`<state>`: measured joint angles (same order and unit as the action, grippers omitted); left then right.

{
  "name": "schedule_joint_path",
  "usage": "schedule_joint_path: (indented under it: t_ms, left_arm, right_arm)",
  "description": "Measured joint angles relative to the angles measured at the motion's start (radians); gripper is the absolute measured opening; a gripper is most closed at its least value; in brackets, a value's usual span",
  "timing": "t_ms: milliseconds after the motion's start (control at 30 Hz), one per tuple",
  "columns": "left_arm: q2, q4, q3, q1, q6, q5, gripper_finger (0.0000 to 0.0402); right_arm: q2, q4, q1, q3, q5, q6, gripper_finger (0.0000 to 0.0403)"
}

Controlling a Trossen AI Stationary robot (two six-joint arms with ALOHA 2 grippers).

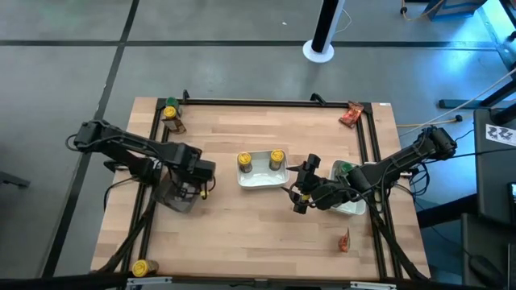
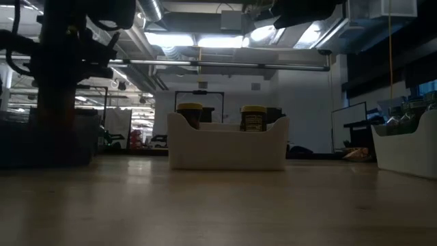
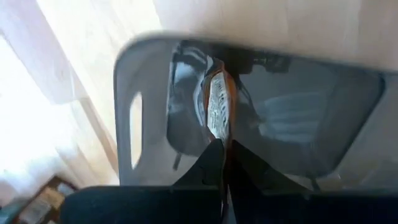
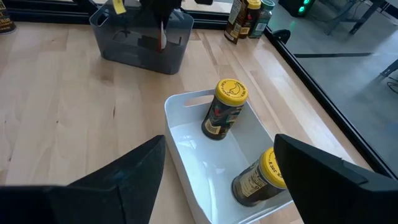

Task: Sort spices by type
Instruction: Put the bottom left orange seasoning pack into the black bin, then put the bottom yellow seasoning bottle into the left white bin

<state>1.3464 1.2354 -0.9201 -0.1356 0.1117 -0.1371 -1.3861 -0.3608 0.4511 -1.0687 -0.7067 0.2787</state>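
My left gripper (image 1: 196, 184) points down over the clear grey bin (image 1: 176, 196) at the table's left, shut on a small red-orange packet (image 3: 217, 102). My right gripper (image 1: 303, 190) hovers open beside the middle white tray (image 1: 262, 180), holding nothing. Two yellow-lidded jars (image 4: 224, 109) (image 4: 260, 179) stand in that tray. A green-lidded jar (image 1: 345, 169) sits in the right white tray (image 1: 355, 208). Loose packets lie at the far right corner (image 1: 351, 115) and near right (image 1: 345, 240). A yellow-lidded jar (image 1: 141, 267) stands at the near left. My left gripper pinches the packet's top end (image 3: 219, 142) between its two fingers (image 3: 205, 168), coming from above and pointing down. The packet hangs upright below the fingers, inside the bin's opening (image 4: 161, 37). Whether its lower end touches the bin's floor, I cannot tell.
A few jars (image 1: 171, 118) stand at the far left corner by the black frame rail (image 1: 258, 101) that borders the table. Bare wood lies along the near side between the bin and the right tray.
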Motion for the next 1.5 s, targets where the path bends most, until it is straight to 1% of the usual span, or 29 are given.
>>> schedule_joint_path:
  t_ms: [300, 400, 533, 667, 733, 967, 1100, 1200, 1400, 1500]
  left_arm:
    - [0.000, -0.048, 0.027, 0.000, 0.011, -0.005, 0.0001]
    - [0.000, -0.048, 0.029, 0.000, 0.012, -0.025, 0.0001]
    - [0.000, -0.047, 0.029, 0.000, -0.018, -0.064, 0.0001]
    - [0.000, -0.045, 0.029, 0.000, -0.046, -0.065, 0.0004]
    - [0.000, -0.043, 0.030, 0.000, -0.057, -0.066, 0.0016]
    - [0.000, -0.039, 0.027, 0.000, -0.083, -0.065, 0.0090]
    - [0.000, -0.004, -0.024, -0.002, -0.138, -0.027, 0.0118]
    - [0.000, 0.065, -0.086, -0.002, -0.171, -0.023, 0.0130]
    - [0.000, 0.212, -0.221, -0.002, -0.273, -0.019, 0.0141]
    - [0.000, 0.251, -0.282, -0.002, -0.351, 0.025, 0.0141]
  right_arm:
    - [0.000, 0.000, 0.000, 0.000, 0.000, 0.000, 0.0299]
    - [0.000, 0.000, 0.000, 0.000, 0.000, 0.000, 0.0299]
    - [0.000, 0.000, 0.000, 0.000, 0.000, 0.000, 0.0299]
    - [0.000, 0.000, 0.000, 0.000, 0.000, 0.000, 0.0299]
    - [0.000, 0.000, 0.000, 0.000, 0.000, 0.000, 0.0299]
    - [0.000, 0.000, 0.000, 0.000, 0.000, 0.000, 0.0299]
    - [0.000, 0.000, 0.000, 0.000, 0.000, 0.000, 0.0299]
    - [0.000, 0.000, 0.000, 0.000, 0.000, 0.000, 0.0299]
    - [0.000, 0.000, 0.000, 0.000, 0.000, 0.000, 0.0299]
    - [0.000, 0.000, 0.000, 0.000, 0.000, 0.000, 0.0299]
